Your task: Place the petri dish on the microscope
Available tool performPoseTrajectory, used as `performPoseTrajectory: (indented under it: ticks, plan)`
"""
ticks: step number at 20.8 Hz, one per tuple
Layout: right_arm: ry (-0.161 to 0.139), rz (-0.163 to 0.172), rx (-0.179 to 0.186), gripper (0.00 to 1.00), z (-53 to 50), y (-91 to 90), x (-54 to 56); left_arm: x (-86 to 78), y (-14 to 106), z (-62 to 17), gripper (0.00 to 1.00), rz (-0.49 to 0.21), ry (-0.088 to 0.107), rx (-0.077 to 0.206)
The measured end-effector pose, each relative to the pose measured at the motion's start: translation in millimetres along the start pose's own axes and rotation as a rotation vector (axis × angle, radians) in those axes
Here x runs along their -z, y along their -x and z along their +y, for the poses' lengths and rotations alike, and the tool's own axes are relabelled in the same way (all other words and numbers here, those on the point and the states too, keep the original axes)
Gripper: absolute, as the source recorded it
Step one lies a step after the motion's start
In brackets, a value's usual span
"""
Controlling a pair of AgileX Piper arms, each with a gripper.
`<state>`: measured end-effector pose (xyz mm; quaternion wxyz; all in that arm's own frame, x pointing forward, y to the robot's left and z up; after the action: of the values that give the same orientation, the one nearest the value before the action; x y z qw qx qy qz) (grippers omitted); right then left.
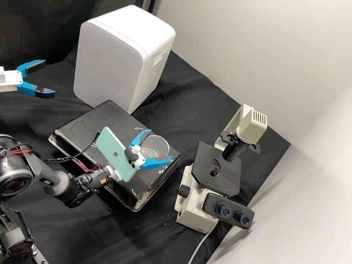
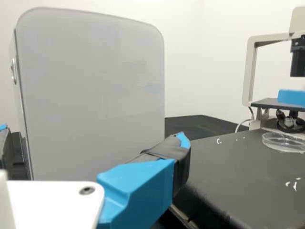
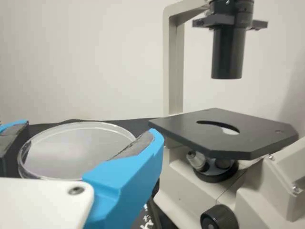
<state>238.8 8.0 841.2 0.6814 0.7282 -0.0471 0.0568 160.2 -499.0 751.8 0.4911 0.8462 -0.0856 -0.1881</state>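
Fingers [image 1: 157, 162] of the right gripper [image 1: 160, 144] stand apart around the petri dish [image 1: 154, 149], arm low over the tray [image 1: 84, 124].

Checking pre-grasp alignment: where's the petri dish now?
High view: the petri dish sits on the black tray, at its end nearest the microscope, between the right gripper's open fingers.

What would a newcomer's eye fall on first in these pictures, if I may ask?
Most likely the right pincer, its bright blue fingers open on either side of the clear petri dish, which lies on the black tray mid-bench. Next comes the microscope beside the tray, its black stage bare, and then the large white box standing behind the tray.
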Motion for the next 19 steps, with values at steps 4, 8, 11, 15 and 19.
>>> performPoseTrajectory:
  ticks: [4, 8, 11, 15, 19]
  plan:
    - [-0.005, -0.014, 0.047, 0.0, -11.4, -2.4, -3.7, -0.2, -0.4, 0.4, 1.0, 0.0, 0.0, -0.002]
    - [-0.003, -0.041, 0.091, 0.0, -22.2, -4.5, -10.5, -0.2, -0.4, 0.4, 1.0, 0.0, 0.0, -0.002]
    - [-0.006, -0.061, 0.105, 0.0, -26.5, -5.3, -14.8, -0.2, -0.4, 0.4, 1.0, 0.0, 0.0, -0.002]
    - [0.002, -0.081, 0.125, 0.0, -33.2, -6.6, -18.5, -0.1, -0.6, 0.0, 1.0, 0.0, 0.0, 0.0]
    - [0.018, -0.082, 0.147, 0.0, -39.2, -9.4, -19.4, 0.2, -1.0, -1.5, 1.0, 0.002, -0.001, 0.008]
